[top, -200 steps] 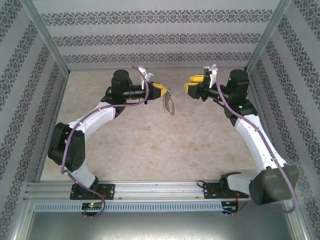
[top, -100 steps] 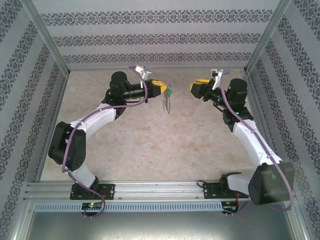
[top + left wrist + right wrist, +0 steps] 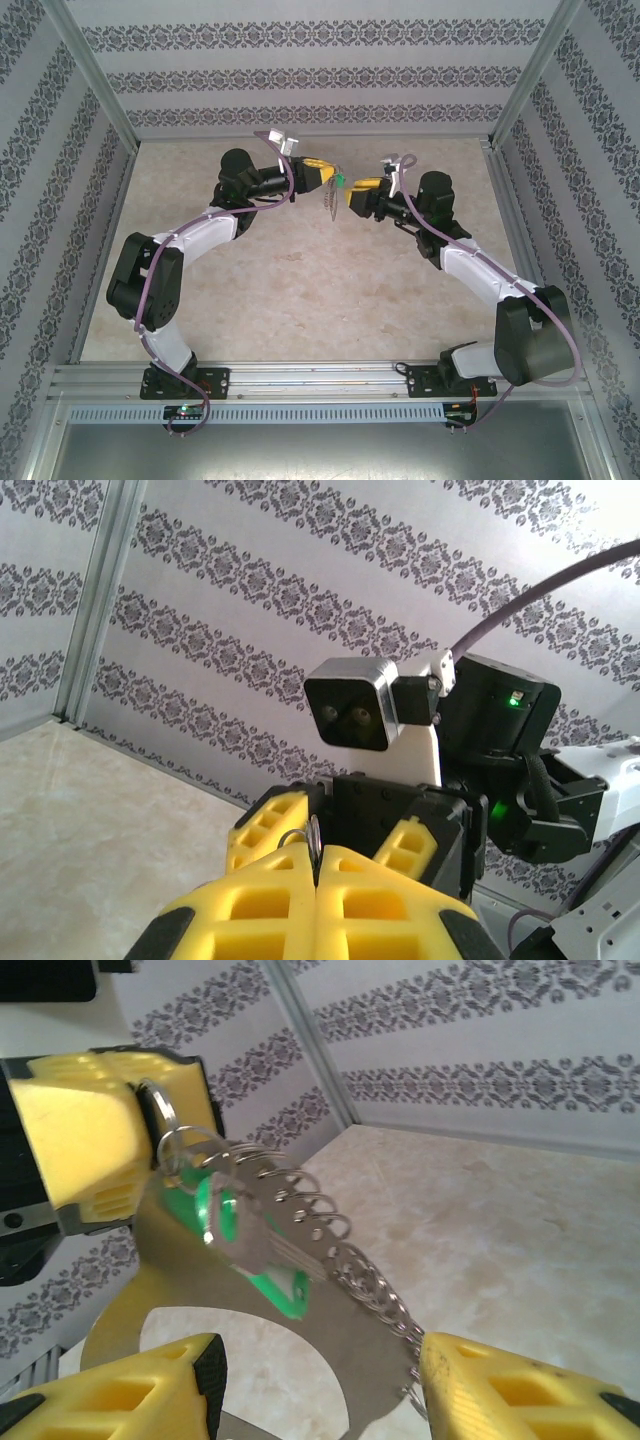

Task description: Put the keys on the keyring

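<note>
My left gripper point(image 3: 327, 176) is shut on a small ring point(image 3: 312, 834) at the top of the keyring point(image 3: 332, 203), which hangs below it above the table. In the right wrist view the keyring point(image 3: 345, 1310) is a flat grey metal piece with a row of small wire loops point(image 3: 350, 1250) along one edge. The key point(image 3: 250, 1245), green-headed, lies against its upper part, close to the left fingers point(image 3: 80, 1130). My right gripper point(image 3: 320, 1385) is open, with the keyring's lower end just ahead of its jaws. Its right finger point(image 3: 510, 1385) is just short of the wire loops, its left finger point(image 3: 150, 1395) stands apart.
A pale marbled tabletop point(image 3: 300, 290) lies below both arms. Patterned walls point(image 3: 300, 80) with metal corner posts point(image 3: 95, 80) close in the back and sides. The right wrist camera housing point(image 3: 350, 710) faces the left wrist closely.
The right arm has swung left from the right side up to the hanging keyring. The left gripper has kept its hold, and the keyring has swung a little.
</note>
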### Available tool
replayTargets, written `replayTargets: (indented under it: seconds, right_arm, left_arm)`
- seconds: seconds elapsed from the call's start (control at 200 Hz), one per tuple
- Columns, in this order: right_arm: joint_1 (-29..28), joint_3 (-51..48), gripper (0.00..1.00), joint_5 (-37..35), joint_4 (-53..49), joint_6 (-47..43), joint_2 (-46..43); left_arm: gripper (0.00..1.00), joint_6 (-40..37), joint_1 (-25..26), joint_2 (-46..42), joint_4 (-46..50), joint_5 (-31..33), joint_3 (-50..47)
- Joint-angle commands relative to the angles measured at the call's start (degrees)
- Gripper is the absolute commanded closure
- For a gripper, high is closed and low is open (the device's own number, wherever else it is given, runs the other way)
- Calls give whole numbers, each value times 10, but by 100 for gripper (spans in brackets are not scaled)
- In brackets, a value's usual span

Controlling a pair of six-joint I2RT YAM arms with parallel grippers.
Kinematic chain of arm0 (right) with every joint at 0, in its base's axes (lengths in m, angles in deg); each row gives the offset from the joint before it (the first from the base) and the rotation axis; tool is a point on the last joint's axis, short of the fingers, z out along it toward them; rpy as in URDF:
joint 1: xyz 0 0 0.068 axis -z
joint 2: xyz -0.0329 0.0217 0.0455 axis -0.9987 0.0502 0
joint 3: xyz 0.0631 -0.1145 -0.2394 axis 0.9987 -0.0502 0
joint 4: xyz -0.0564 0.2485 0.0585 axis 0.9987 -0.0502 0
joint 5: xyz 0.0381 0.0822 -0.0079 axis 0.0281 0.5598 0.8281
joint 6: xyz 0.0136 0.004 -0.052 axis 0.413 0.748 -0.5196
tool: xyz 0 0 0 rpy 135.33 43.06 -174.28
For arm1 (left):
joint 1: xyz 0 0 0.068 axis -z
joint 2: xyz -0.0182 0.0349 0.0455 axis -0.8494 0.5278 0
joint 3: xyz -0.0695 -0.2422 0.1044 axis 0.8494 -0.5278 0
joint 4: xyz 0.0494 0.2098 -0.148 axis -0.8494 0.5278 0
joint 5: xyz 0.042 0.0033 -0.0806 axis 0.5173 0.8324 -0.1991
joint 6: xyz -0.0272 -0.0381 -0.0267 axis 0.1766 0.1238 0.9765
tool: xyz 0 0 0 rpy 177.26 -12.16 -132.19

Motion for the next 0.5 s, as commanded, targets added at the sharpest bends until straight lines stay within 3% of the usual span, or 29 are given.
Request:
replayTargets:
  seconds: [0.0,0.495]
  right_arm:
    - [-14,14,45,14,32,-13,11]
    - [-29,48,46,-1,20,-22,26]
  left_arm:
    - [100,29,-6,3,-68,-15,0]
    - [100,51,-7,3,-80,-30,3]
